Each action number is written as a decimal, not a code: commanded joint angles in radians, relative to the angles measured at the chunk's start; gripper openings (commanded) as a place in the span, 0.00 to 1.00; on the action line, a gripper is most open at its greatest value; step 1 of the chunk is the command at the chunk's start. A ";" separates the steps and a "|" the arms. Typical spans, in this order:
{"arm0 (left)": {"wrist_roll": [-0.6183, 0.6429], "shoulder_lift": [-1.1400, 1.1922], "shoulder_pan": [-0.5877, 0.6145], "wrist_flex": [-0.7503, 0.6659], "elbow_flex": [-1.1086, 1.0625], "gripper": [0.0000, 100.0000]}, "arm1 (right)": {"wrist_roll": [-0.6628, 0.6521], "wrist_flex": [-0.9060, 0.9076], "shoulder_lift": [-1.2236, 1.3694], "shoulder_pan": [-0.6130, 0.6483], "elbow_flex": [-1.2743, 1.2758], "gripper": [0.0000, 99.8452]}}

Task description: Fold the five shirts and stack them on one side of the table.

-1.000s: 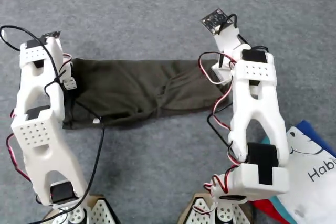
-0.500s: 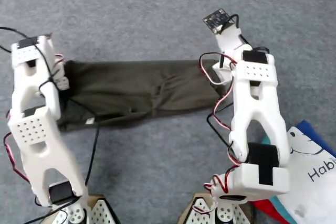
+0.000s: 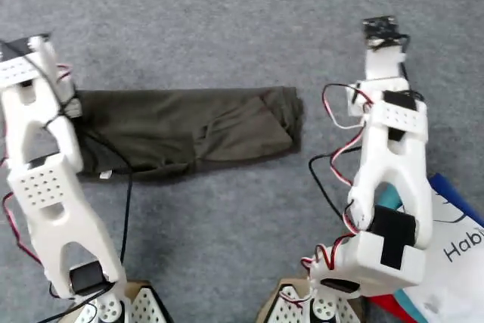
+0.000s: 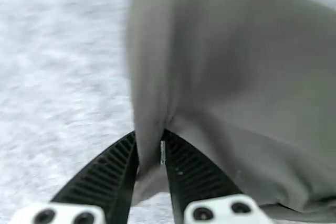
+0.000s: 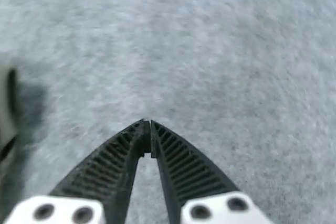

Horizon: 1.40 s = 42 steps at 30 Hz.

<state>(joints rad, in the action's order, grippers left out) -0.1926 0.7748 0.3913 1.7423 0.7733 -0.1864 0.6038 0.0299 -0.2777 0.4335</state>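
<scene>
The olive shirt [image 3: 189,130] lies on the grey table [image 3: 227,28] as 1 long band between the 2 arms. The left gripper [image 4: 149,140] pinches the band's edge at the left arm's end. Cloth is trapped between its ribbed fingers [image 4: 184,166] and rises away in a fold. This hold probably serves to pull the band flat or carry that end over for the next fold.

The right gripper [image 5: 147,127] is pressed together on nothing, over bare table near the band's other end, which lies unheld.

A white printed item [image 3: 454,262] sits beside the right arm's base. Its lettering is cut off at the frame edge.
</scene>
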 commanded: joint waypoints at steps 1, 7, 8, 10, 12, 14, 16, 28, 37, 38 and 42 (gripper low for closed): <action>0.069 -0.028 -0.144 0.017 0.051 0.02 | 0.031 -0.094 -0.002 -0.038 0.038 0.01; 0.146 -0.028 -0.387 0.017 0.115 0.02 | 0.041 -0.178 -0.010 -0.087 0.091 0.01; 0.152 -0.028 -0.419 0.017 0.130 0.02 | 0.041 -0.178 -0.007 -0.111 0.091 0.01; 0.167 -0.028 -0.483 0.017 0.160 0.02 | 0.043 -0.186 -0.005 -0.150 0.088 0.01; 0.181 -0.028 -0.545 0.017 0.187 0.02 | 0.071 -0.213 -0.004 -0.163 0.090 0.01; 0.203 -0.028 -0.600 0.017 0.213 0.02 | 0.084 -0.221 -0.004 -0.165 0.091 0.01; 0.218 -0.028 -0.649 0.017 0.238 0.02 | 0.084 -0.221 -0.004 -0.166 0.091 0.01; 0.222 -0.019 -0.848 0.017 0.319 0.02 | 0.084 -0.227 -0.004 -0.165 0.094 0.01; 0.288 -0.018 -0.882 0.017 0.387 0.02 | 0.084 -0.227 -0.004 -0.162 0.096 0.01; 0.293 -0.018 -0.890 0.017 0.390 0.02 | 0.084 -0.226 -0.004 -0.162 0.096 0.01; 0.293 -0.016 -0.945 -0.003 0.381 0.02 | 0.084 -0.226 -0.004 -0.162 0.096 0.01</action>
<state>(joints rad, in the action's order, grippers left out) 0.0913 0.7748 -0.5140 1.7484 1.1155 -0.1097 0.3966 0.0299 -0.4266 0.5271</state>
